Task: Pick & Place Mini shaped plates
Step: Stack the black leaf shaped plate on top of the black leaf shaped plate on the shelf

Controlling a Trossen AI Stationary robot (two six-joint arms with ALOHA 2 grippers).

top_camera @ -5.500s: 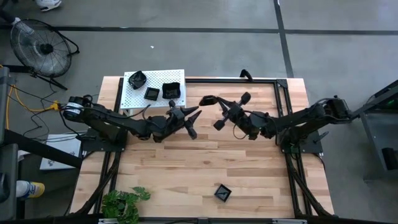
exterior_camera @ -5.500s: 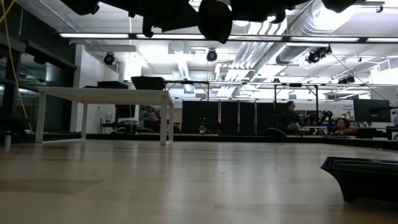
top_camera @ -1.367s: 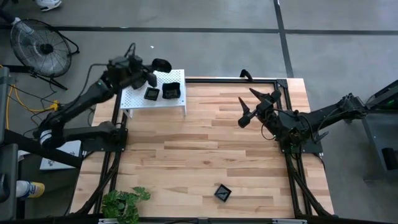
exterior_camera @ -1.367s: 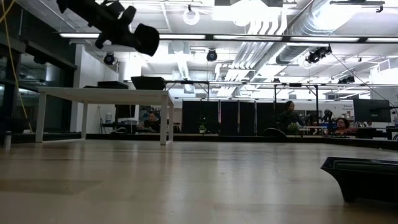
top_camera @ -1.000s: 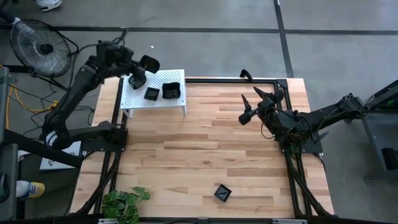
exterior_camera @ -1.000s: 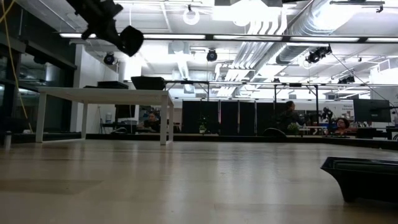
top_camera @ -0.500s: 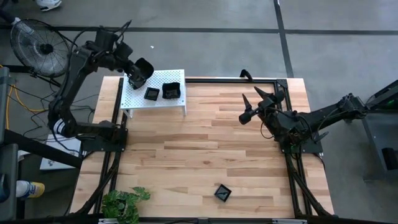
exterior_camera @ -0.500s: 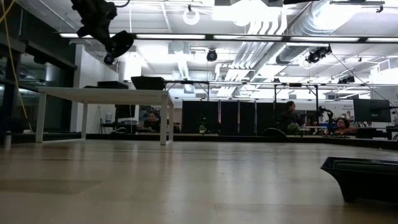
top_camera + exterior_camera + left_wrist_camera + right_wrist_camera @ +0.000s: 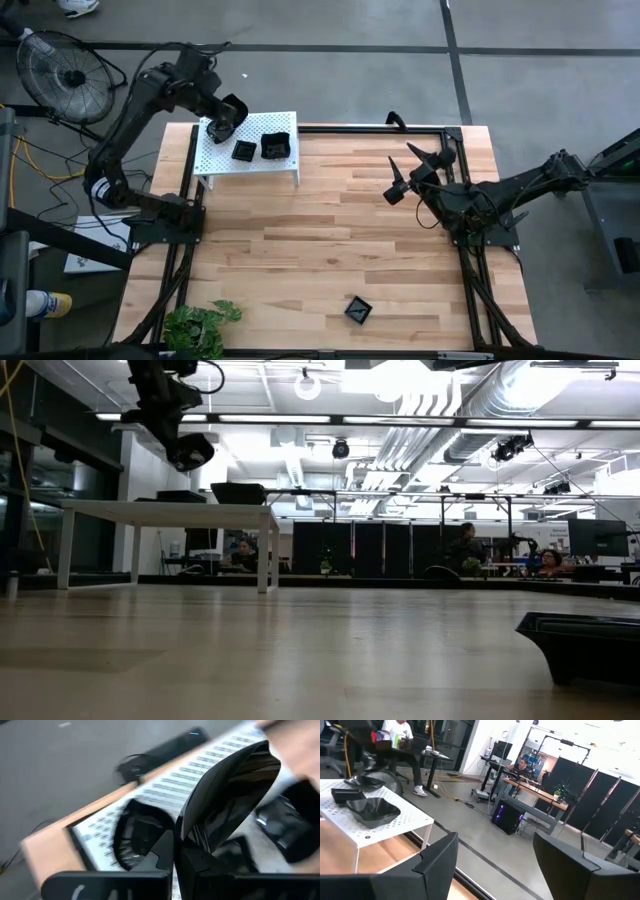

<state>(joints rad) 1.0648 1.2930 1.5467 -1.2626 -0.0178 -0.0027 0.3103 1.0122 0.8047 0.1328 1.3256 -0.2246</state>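
Glossy black against the white perforated shelf [image 9: 222,160], the mini shaped plates are split between two places. One rounded dish [image 9: 226,113] is pinched between the pressed-together fingers of the left tool [image 9: 220,119], which hangs above the far left corner of the shelf; the left wrist view shows that dish [image 9: 227,795] standing up from the tool's clamped fingers [image 9: 165,851], with another dish [image 9: 137,835] lying on the shelf below it. From above, two more dishes sit on the shelf just beside the held one, a small square one [image 9: 244,151] and a larger one [image 9: 275,146] next to it, near each other but apart. A single square dish [image 9: 358,309] lies alone on the wooden surface [image 9: 320,240] near its front edge, well apart from the shelf and both arms; in the low view its dark rim [image 9: 585,640] shows at the right. The left tool [image 9: 185,450] also appears high up in the low view, over the shelf. The right tool [image 9: 412,172] waits over the right half of the surface with its fingers spread wide and nothing between them; the right wrist view shows the two fingers [image 9: 437,857] well apart, looking toward the shelf and the dishes on it [image 9: 372,809].
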